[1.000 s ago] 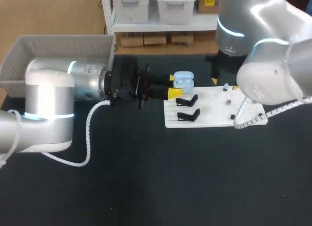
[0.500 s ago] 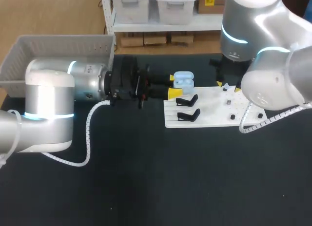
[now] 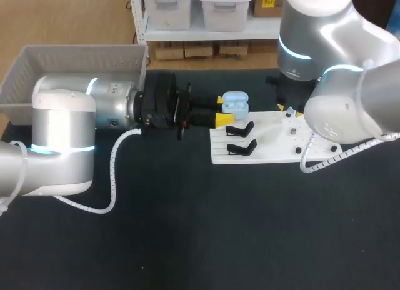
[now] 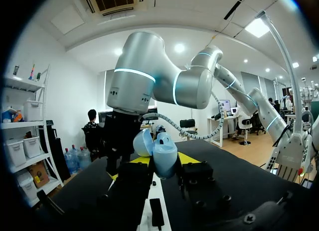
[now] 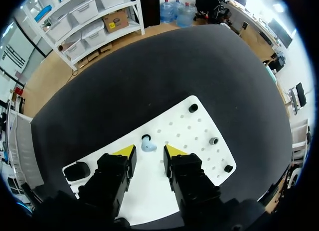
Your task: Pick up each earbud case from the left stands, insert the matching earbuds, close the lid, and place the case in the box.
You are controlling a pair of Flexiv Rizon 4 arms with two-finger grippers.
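My left gripper [image 3: 222, 110] sits just off the left edge of the white board [image 3: 275, 154]. Its fingers are pinched on the pale blue earbud case [image 3: 235, 103], which it holds by the board's far left corner with the lid swung open. The left wrist view shows that grip more plainly, with the case [image 4: 163, 154] clamped between the two yellow tips and its lid tipped back toward my right arm [image 4: 144, 76]. I cannot see into the case from there, and from overhead its wells are too small to tell what is in them. I can make out no print on the case in either view. My right gripper [image 5: 149, 151] hangs over the board's far side with its fingers spread apart. A pale blue earbud [image 5: 148, 146] lies on the board between and just ahead of the tips, and as far as I can tell it touches neither. The right wrist view shows this best. In the head view the right arm [image 3: 337, 84] covers most of that gripper, leaving slivers of yellow at the board's far edge. Two black stands [image 3: 241, 138] sit on the board's left part and small pegs [image 5: 213, 141] on its right. The grey box [image 3: 75, 59] is well off to the board's left.
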